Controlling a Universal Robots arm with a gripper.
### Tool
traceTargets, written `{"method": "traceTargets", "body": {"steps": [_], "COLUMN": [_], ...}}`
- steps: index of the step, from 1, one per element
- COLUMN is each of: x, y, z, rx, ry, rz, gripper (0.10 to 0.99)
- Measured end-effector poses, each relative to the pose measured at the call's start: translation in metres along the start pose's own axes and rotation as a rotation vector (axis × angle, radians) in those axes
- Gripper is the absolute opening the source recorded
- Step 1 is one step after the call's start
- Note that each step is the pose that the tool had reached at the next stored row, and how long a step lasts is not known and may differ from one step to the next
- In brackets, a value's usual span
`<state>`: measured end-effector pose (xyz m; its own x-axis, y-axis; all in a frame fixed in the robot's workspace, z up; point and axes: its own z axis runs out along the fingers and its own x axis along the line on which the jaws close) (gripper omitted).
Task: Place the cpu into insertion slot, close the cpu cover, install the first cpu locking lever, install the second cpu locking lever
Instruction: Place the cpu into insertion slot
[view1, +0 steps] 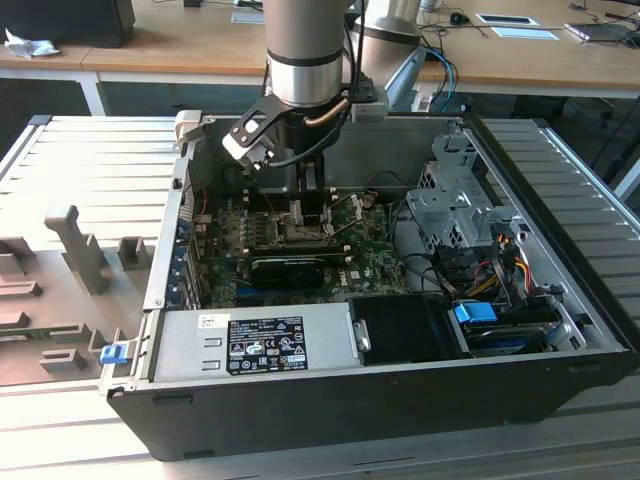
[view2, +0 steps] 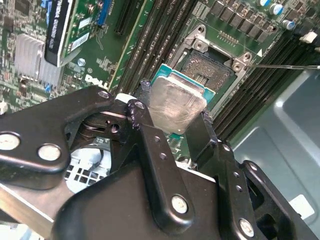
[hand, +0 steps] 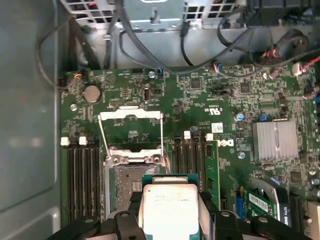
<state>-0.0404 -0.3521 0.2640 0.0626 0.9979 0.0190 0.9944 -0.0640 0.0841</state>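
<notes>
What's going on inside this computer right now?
The robot arm's gripper holds the cpu between its fingers, close over the open insertion slot on the motherboard inside a desktop computer case. The cpu cover is flipped open, and the cpu is not yet seated.

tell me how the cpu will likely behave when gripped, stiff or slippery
Probably stiff: the cpu is a flat metal-faced plate, unbent in the gripper. Its smooth face and thin edges look slippery. Likely light, being so thin.
</notes>
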Motion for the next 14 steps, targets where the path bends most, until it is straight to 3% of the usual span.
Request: {"method": "traceTargets", "body": {"steps": [5, 10, 12, 14], "x": [0.0002, 0.0015, 0.0055, 0.0096], "y": [-0.0006, -0.0014, -0.0021, -0.0024], "z": [0.0064, 0.0142, 0.0207, 0.0219], "rx": [0.0, -0.002, -0.002, -0.002], "ry": [-0.0015, -0.0074, -0.0075, -0.0068], "rz": [0.021, 0.091, 0.091, 0.082], "gripper": [0.529, 0.529, 0.529, 0.529]}}
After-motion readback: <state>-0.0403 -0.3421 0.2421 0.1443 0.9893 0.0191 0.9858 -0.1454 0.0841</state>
